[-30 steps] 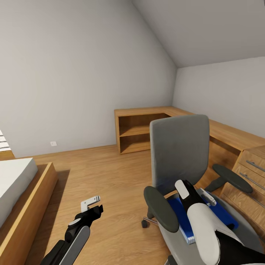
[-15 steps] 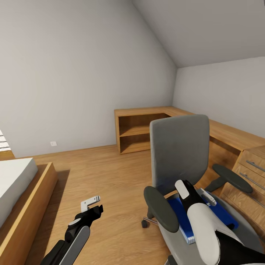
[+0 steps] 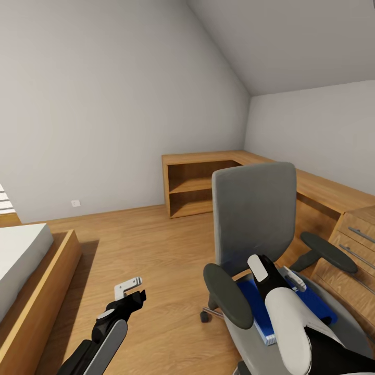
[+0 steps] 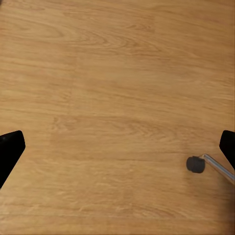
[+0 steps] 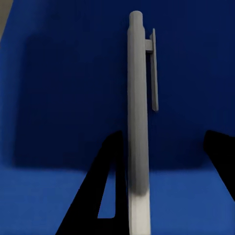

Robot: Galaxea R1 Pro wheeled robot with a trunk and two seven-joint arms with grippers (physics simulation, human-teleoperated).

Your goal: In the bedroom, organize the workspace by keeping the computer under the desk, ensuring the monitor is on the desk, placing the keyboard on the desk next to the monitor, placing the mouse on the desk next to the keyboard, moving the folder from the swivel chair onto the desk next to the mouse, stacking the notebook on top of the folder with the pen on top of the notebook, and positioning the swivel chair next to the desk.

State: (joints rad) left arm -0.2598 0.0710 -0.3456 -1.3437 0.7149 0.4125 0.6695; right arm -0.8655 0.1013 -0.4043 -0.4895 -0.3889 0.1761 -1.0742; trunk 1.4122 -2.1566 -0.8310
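Note:
The grey swivel chair point(image 3: 255, 213) stands at the right on the plank floor, its back towards the oak unit. A bright blue folder point(image 3: 253, 306) lies flat on its seat. My right arm reaches down over the seat, and the right gripper point(image 5: 166, 137) is open just above the folder point(image 5: 58, 98). A thin pale grey pen point(image 5: 137, 112) lies lengthwise between the fingers, close against one of them, and a dark shadow falls on the blue cover around it. My left gripper point(image 3: 130, 290) hangs open over bare floor to the chair's left. Nothing is between the open left gripper's point(image 4: 120, 142) fingers.
A chair caster point(image 4: 195, 164) on its chrome leg sits near the left gripper. A light oak corner unit with open shelves point(image 3: 190, 190) runs behind the chair, and oak drawers with bar handles point(image 3: 357, 250) are at the far right. A bed with a wood frame point(image 3: 36, 291) lies at the left.

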